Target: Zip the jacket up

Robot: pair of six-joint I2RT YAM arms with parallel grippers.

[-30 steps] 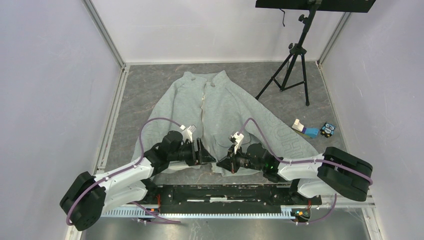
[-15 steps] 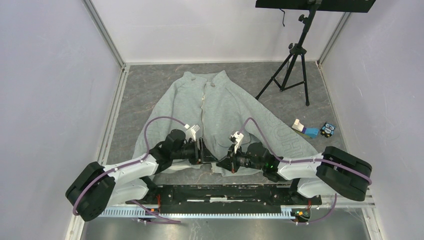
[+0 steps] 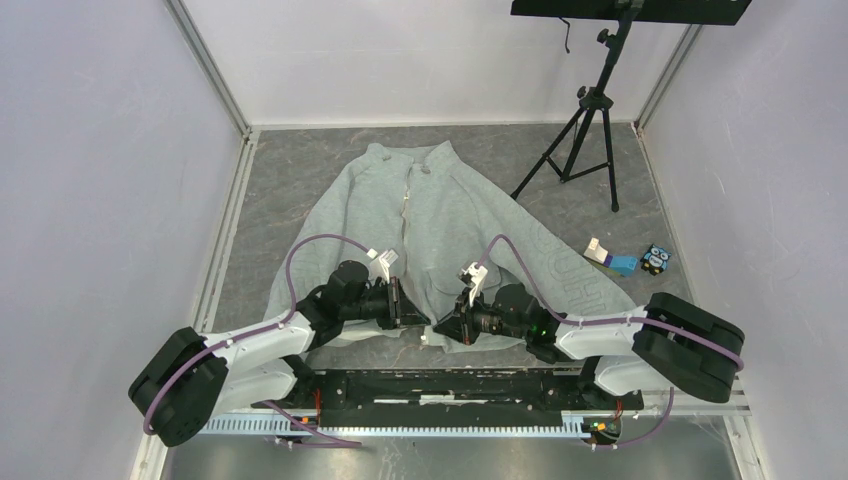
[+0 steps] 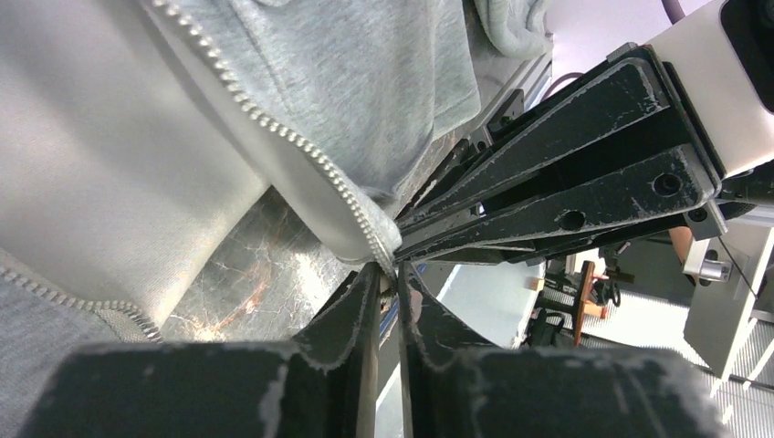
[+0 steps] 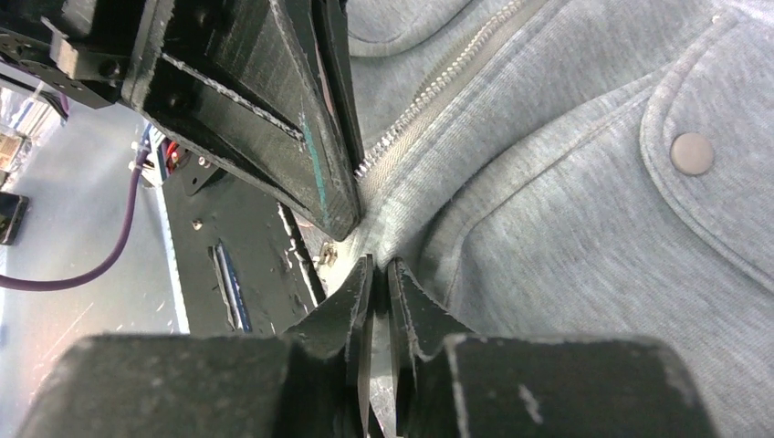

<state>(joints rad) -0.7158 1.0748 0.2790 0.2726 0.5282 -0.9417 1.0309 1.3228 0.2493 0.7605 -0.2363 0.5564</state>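
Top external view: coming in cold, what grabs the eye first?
A big grey jacket lies spread flat across the middle of the table, collar at the far end. The left gripper and right gripper crowd tip to tip at its near hem, where the zipper starts. A black tripod stands at the far right.

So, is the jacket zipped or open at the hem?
Open: the jacket has its two zipper rows apart, bare table between them.
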